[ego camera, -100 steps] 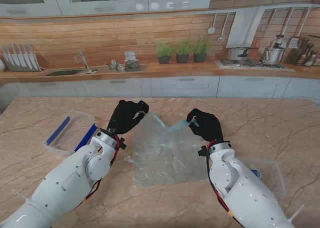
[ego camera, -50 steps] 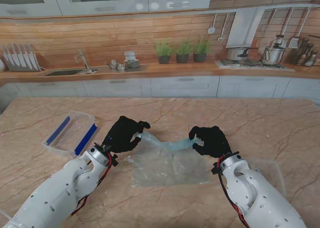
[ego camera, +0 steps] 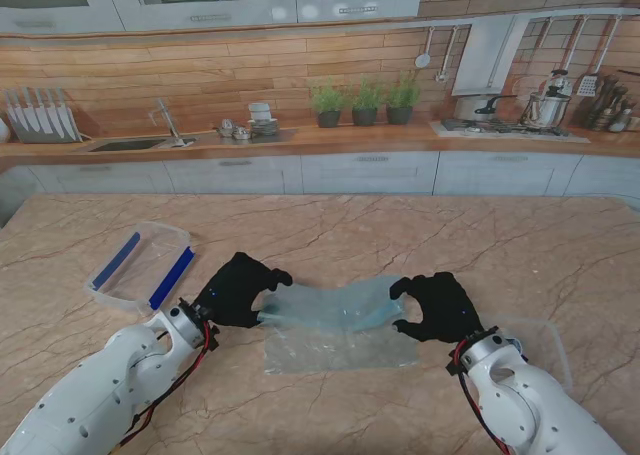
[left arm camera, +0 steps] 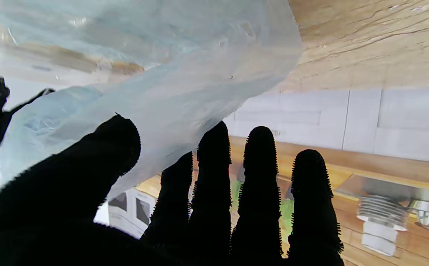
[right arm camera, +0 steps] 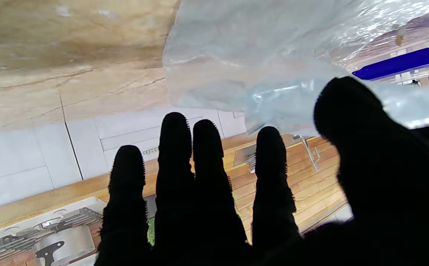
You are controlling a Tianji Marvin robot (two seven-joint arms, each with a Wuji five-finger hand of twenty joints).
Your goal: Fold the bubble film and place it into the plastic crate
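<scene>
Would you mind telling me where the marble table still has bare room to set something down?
Bare marble table lies between the translucent bubble film and the far counter, and to the right past the right hand. It is crowded on the left, where the clear plastic crate with blue handles sits beside the left hand, and in the middle under the film.

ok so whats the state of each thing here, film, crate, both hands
bubble film: partly folded, far edge lifted and drawn toward me over the part lying flat on the table
plastic crate: open, lying on the table to the left, nothing visible inside
left hand: partly open at the film's left corner
right hand: partly open at the film's right corner
</scene>
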